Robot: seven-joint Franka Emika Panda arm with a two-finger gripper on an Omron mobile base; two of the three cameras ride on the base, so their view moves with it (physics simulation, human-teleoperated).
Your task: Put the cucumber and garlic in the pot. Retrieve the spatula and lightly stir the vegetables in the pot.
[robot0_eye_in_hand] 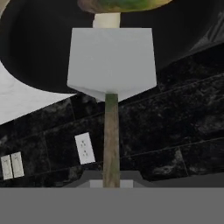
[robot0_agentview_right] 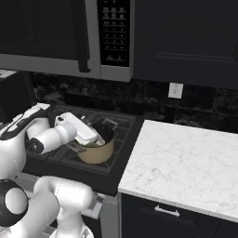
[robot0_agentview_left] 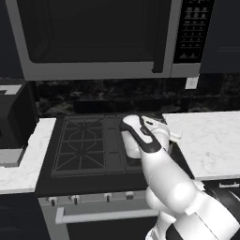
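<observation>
My gripper [robot0_eye_in_hand: 111, 180] is shut on the wooden handle of the spatula [robot0_eye_in_hand: 111, 59]. Its flat grey blade reaches into the dark inside of the pot [robot0_eye_in_hand: 39, 57]. Just past the blade's far edge lies the pale garlic [robot0_eye_in_hand: 107, 19], with the yellow-green cucumber [robot0_eye_in_hand: 124, 4] beyond it, both inside the pot. In the right base view the cream-tan pot [robot0_agentview_right: 95, 153] stands on the stove's front right burner, and my gripper [robot0_agentview_right: 99, 138] hangs over its rim, pointing down into it. In the left base view my own arm [robot0_agentview_left: 154, 159] covers the pot.
The black stove [robot0_agentview_left: 84, 140] has bare grates on its left side. A microwave [robot0_agentview_left: 93, 37] hangs above it. White marble counter [robot0_agentview_right: 186, 162] runs to the right, and a black appliance [robot0_agentview_left: 14, 117] sits on the left counter. Wall outlets [robot0_agentview_right: 175, 90] dot the dark backsplash.
</observation>
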